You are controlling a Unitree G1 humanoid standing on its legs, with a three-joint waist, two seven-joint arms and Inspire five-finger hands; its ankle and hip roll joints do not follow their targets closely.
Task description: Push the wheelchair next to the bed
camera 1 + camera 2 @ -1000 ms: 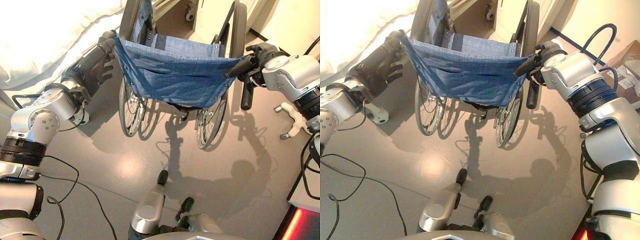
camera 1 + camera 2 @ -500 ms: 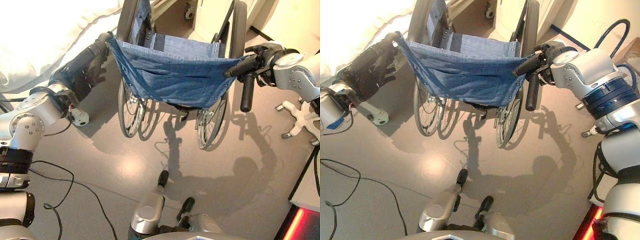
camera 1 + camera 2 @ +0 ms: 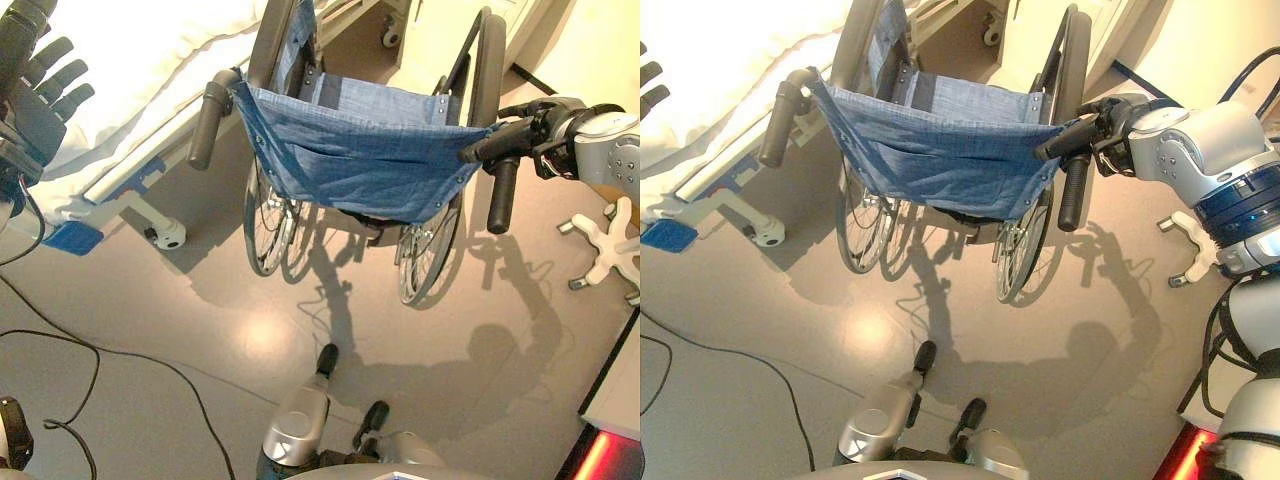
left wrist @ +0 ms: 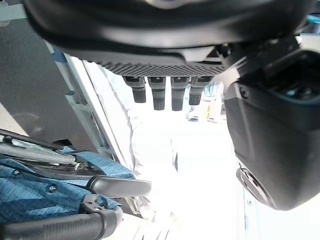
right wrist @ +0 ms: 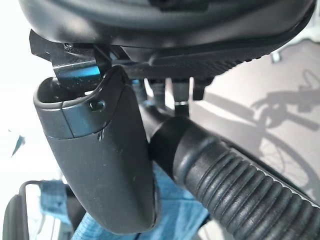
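The wheelchair (image 3: 365,160), with a blue cloth back and seen from behind, stands close beside the white bed (image 3: 130,60). Its left push handle (image 3: 205,125) is free. My left hand (image 3: 35,85) is raised off to the left over the bedding, well away from that handle, with straight fingers and nothing in it; its fingers (image 4: 162,92) also appear in the left wrist view. My right hand (image 3: 550,125) is at the right push handle (image 3: 498,195). In the right wrist view the ribbed grip (image 5: 235,182) passes between the thumb (image 5: 100,150) and the fingers.
The bed's frame ends in a caster (image 3: 165,235) and a blue pedal (image 3: 70,238) near the wheelchair's left wheel (image 3: 262,225). A white star-shaped foot (image 3: 610,250) stands on the floor at the right. A red-lit edge (image 3: 600,455) lies at the lower right.
My left hand has let go of the left push handle and lifted up and away to the left. My right hand stays on the right handle.
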